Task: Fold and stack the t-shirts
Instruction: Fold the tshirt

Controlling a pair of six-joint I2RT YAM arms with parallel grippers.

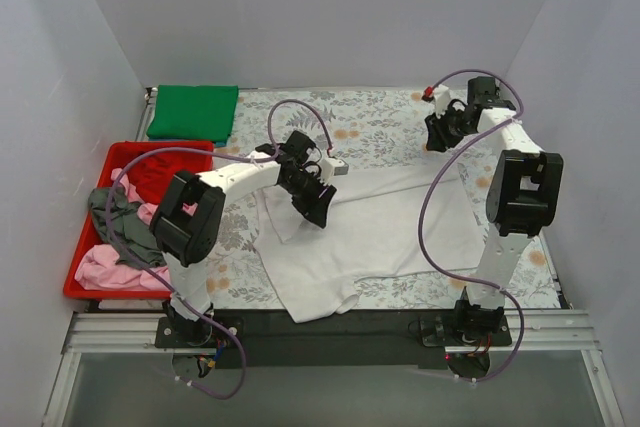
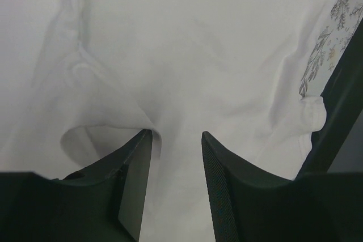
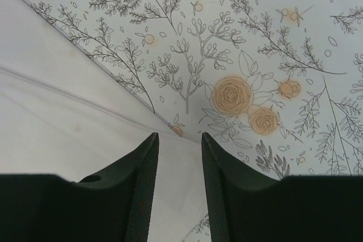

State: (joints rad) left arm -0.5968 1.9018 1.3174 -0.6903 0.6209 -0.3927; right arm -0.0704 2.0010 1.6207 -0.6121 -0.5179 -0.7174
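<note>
A large white t-shirt (image 1: 370, 232) lies spread and rumpled on the floral cloth, mid table. My left gripper (image 1: 315, 202) hangs over its left part; in the left wrist view the gripper (image 2: 177, 134) is open, with wrinkled white t-shirt (image 2: 187, 55) beneath the jaws. My right gripper (image 1: 438, 139) is at the back right; in the right wrist view it (image 3: 180, 135) is open over a corner of the white t-shirt (image 3: 62, 123). A folded green t-shirt (image 1: 195, 110) lies at the back left. Red (image 1: 160, 172), grey (image 1: 115, 217) and pink (image 1: 110, 267) t-shirts sit in the bin.
A red plastic bin (image 1: 78, 257) stands at the left edge. The grey floral cloth (image 1: 380, 117) covers the table and shows in the right wrist view (image 3: 255, 55). White walls enclose the left, back and right. The arm bases stand on a black strip at the near edge.
</note>
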